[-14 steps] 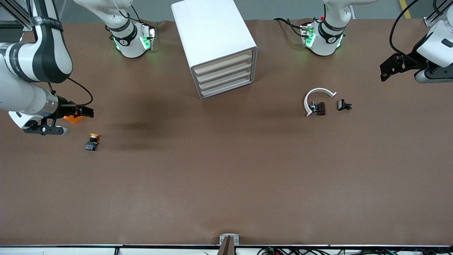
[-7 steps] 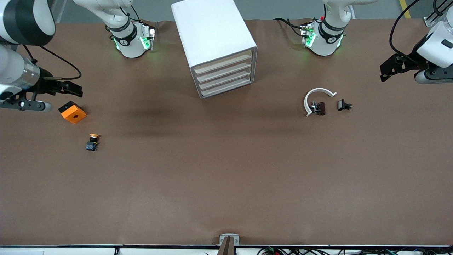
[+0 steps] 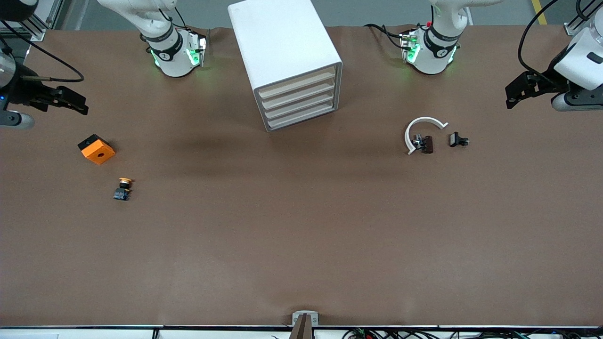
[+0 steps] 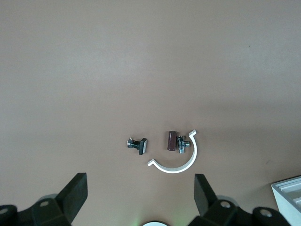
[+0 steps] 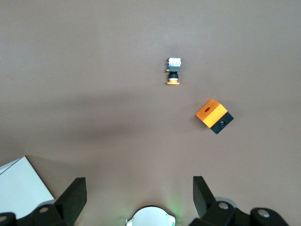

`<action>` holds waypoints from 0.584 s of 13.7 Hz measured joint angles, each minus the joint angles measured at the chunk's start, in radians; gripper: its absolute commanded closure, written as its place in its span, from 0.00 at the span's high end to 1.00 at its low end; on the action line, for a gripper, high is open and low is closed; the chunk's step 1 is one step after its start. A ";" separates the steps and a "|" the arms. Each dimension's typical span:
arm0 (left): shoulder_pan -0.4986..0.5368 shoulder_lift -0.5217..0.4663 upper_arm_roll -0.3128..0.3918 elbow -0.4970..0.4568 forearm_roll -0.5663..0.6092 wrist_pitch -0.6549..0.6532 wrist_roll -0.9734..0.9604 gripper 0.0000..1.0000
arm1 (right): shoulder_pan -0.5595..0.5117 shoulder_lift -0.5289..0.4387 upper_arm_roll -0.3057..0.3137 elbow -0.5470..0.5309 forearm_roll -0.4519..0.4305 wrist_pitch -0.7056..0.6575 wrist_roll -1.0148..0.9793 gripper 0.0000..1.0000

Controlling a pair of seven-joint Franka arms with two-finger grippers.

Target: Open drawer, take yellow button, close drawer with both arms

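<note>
The white cabinet (image 3: pixel 287 61) stands at the table's middle, between the arm bases. All four cream drawer fronts (image 3: pixel 299 101) are shut. The button (image 3: pixel 123 188), with an orange cap and dark body, lies on the table toward the right arm's end; it also shows in the right wrist view (image 5: pixel 173 70). My right gripper (image 3: pixel 77 104) is open and empty, up over the table's edge at the right arm's end (image 5: pixel 138 188). My left gripper (image 3: pixel 513 94) is open and empty and waits over the left arm's end (image 4: pixel 140 186).
An orange square block (image 3: pixel 96 149) with a centre hole lies beside the button, farther from the front camera (image 5: pixel 214 116). A white curved band with a black clip (image 3: pixel 424 136) and a second small clip (image 3: pixel 458 140) lie toward the left arm's end (image 4: pixel 176 150).
My right gripper has risen and drawn back toward the right arm's end of the table, uncovering the orange block. The left arm, the button and the drawers have not moved.
</note>
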 measured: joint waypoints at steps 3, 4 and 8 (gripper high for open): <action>0.000 0.014 0.000 0.022 0.000 0.001 0.000 1.00 | -0.008 0.000 -0.004 0.065 0.000 -0.046 0.000 1.00; 0.000 0.022 0.000 0.034 0.000 0.001 0.000 1.00 | -0.011 0.000 -0.005 0.076 0.000 -0.063 0.000 1.00; 0.000 0.039 0.000 0.051 0.000 0.001 0.000 1.00 | -0.017 0.005 -0.008 0.099 0.000 -0.065 0.001 1.00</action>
